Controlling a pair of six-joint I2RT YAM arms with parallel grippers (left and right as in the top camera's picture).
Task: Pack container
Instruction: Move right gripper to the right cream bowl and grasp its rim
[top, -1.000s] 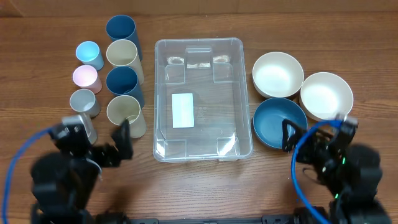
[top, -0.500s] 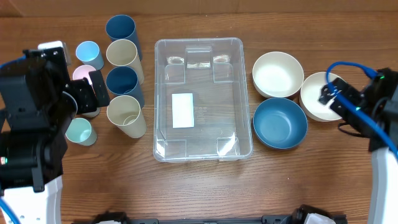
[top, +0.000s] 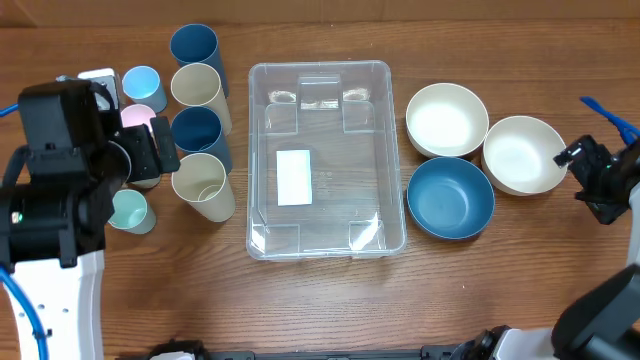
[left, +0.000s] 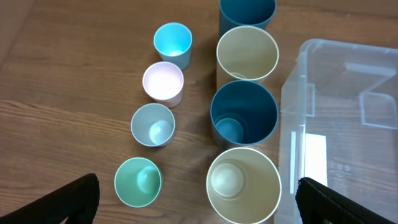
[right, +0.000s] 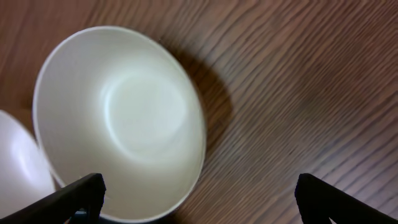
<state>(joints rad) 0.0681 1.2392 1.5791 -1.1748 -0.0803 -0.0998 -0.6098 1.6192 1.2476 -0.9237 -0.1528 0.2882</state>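
The clear container (top: 340, 140) is seen at the middle of the table (top: 320, 300), empty but for the white label (top: 293, 177) on its base, with its long axis running from the robot's side toward the far edge. The left gripper (left: 202, 200), jaws spread wide and nothing held, is hung above the small cups (left: 152, 124). A column of tall cups (left: 244, 118) is stood between it and the container's left wall. The right gripper (right: 202, 196), likewise fully parted and empty, is poised over the outer cream bowl (right: 121, 118), well apart from the container. A second cream bowl (top: 447, 119) and a blue bowl (top: 450, 197) are set between them. The container is thus placed to the right of the left gripper and to the left of the right one, and the left is judged the nearer. Only the container's left portion is shown in the left wrist view, and none of it in the right wrist view. The right arm is cut off by the overhead frame's edge, and one small cup is partly covered by the left arm. Whether smaller cups are nested inside two of the tall ones cannot be made out.
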